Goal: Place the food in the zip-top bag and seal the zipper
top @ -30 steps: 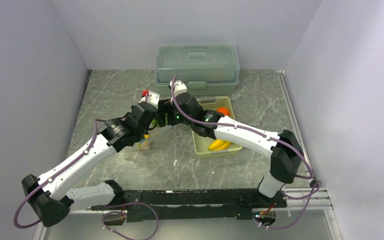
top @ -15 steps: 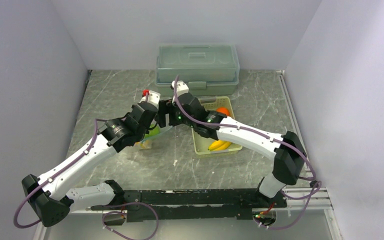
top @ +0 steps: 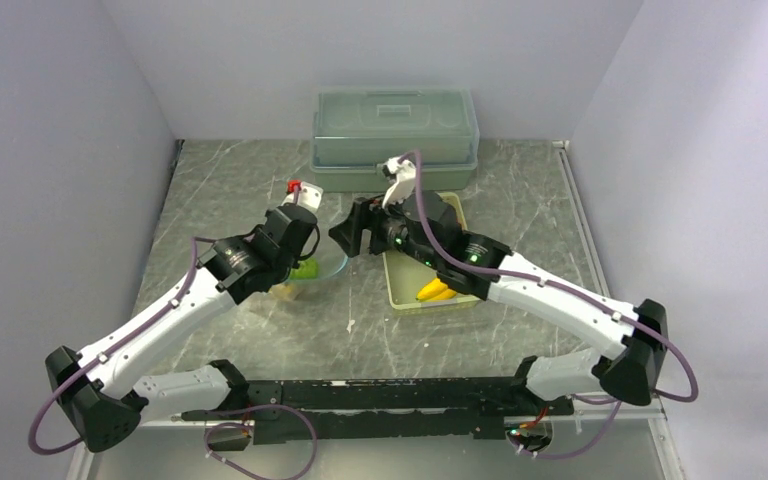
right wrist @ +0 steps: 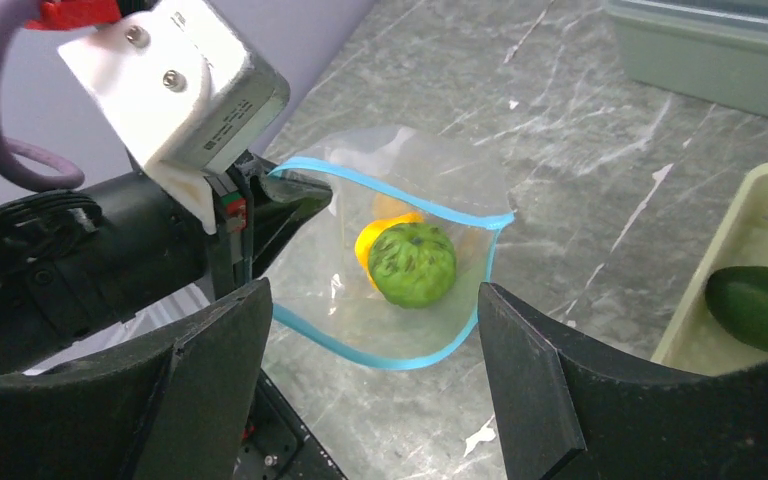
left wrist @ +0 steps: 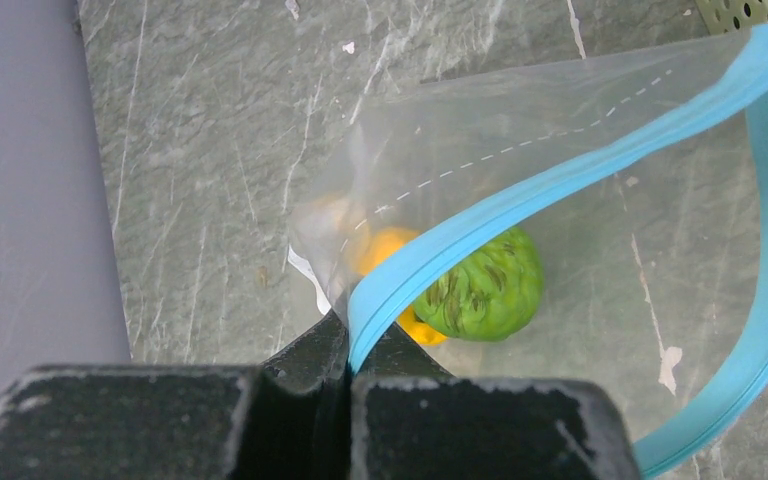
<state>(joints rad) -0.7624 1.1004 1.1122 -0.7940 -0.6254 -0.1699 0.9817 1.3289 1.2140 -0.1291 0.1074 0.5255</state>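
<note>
Right gripper (right wrist: 370, 300) pulled back right, jaws wide, empty. Left gripper (left wrist: 345, 345) pinches zipper (left wrist: 560, 185) corner. Zip-top bag (right wrist: 430, 165) left of basket (top: 440, 304), mouth gaping right; light green fruit (left wrist: 485, 285), yellow pepper (left wrist: 385, 250) inside.

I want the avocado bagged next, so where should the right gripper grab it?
Probably across the middle of the avocado, coming straight down from above. It lies flat on the floor of the basket, close to the wall, which would block a sideways approach. The right gripper is open and empty. Only part of the avocado shows.
</note>
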